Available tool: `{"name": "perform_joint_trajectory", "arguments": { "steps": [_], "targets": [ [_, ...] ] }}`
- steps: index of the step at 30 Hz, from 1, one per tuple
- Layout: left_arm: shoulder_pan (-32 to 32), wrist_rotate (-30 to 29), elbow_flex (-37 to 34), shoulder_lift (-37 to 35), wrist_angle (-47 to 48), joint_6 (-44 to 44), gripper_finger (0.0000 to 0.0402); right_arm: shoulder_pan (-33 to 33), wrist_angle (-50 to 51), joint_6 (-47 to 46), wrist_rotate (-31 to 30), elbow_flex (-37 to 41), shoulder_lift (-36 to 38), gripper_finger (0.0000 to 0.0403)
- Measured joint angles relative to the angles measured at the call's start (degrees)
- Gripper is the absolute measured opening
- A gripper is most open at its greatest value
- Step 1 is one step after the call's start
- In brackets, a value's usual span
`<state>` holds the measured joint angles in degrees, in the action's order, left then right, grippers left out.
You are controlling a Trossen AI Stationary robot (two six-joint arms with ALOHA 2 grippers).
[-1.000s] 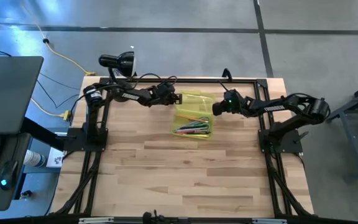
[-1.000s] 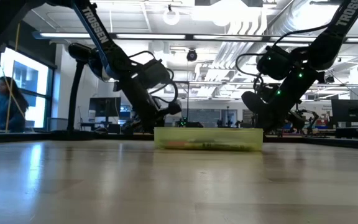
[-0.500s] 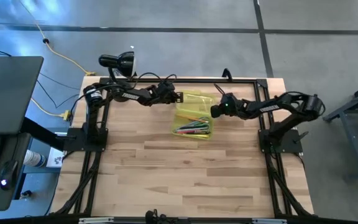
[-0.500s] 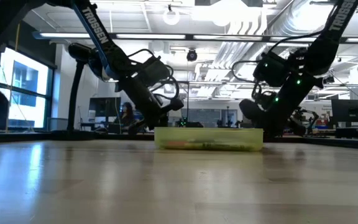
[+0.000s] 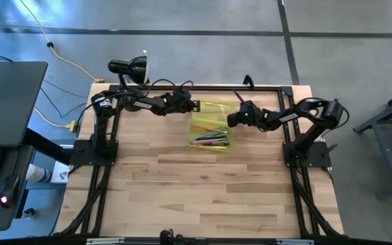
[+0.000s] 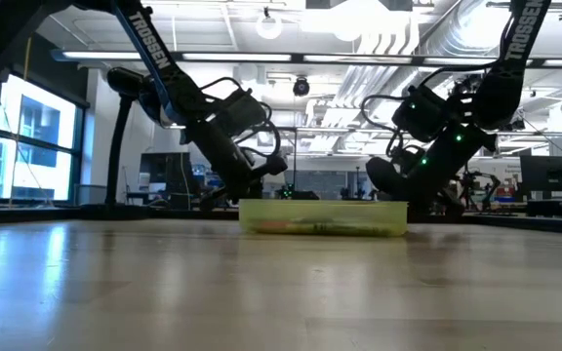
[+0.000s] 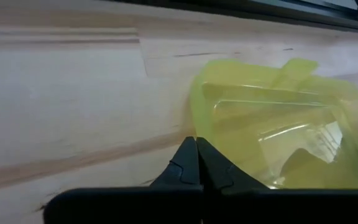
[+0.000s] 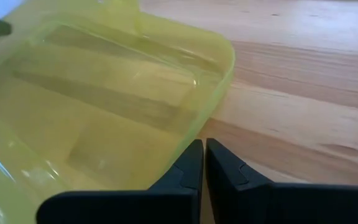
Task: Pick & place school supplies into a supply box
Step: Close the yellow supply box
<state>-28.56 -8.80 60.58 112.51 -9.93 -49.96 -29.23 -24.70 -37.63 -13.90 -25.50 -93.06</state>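
Observation:
The supply box (image 5: 211, 135) is a translucent yellow-green case at the table's far middle. Its lid (image 5: 214, 109) lies open on the far side. Several coloured pens and pencils (image 5: 209, 140) lie inside the base and show through its wall (image 6: 310, 228). My left gripper (image 5: 196, 107) is shut, its tips low at the lid's left edge (image 7: 194, 118). My right gripper (image 5: 229, 121) is shut, its tips low at the lid's right rim (image 8: 216, 93). My left gripper (image 7: 196, 140) has its shut fingertips right beside the lid's left rim, slanting down from the table's left. Whether they touch it, I cannot tell. My right gripper (image 8: 204, 144) has its shut fingertips at the lid's right rim, slanting down from the table's right. Whether they touch it, I cannot tell.
A black desk lamp (image 5: 129, 67) stands at the table's far left corner. A black frame rail (image 5: 203, 87) runs along the far edge, just behind the box. Bare wood (image 5: 203, 190) stretches from the box to the near edge.
My right gripper has gone down and toward the table's left, closing on the lid's right rim, and it has stayed shut. The left gripper has kept its place at the lid's left edge.

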Motion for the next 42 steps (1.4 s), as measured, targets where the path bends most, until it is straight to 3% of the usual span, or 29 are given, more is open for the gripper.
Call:
{"name": "perform_joint_trajectory", "arguments": {
  "steps": [3,9,22,36,42],
  "targets": [
    [0.01,0.01,0.0,0.0,-0.22,0.81,0.0009,0.58,-0.77,2.34,-0.79,0.08,-0.07,0.0],
    [0.01,-0.04,0.0,0.02,-0.21,2.89,0.0018,3.66,-2.69,7.83,-8.02,0.17,-0.17,0.0],
    [0.82,-0.98,0.0,-0.11,-0.59,5.26,0.0013,8.44,-3.05,10.69,-17.57,0.15,-0.07,0.0],
    [4.51,-9.08,-0.04,-3.49,1.42,7.79,0.001,8.74,-3.13,10.07,-17.08,0.09,0.28,0.0],
    [5.5,-11.54,0.11,-5.74,4.92,8.34,0.0009,9.92,-2.96,11.67,-18.54,0.09,4.11,0.0]
  ]
}}
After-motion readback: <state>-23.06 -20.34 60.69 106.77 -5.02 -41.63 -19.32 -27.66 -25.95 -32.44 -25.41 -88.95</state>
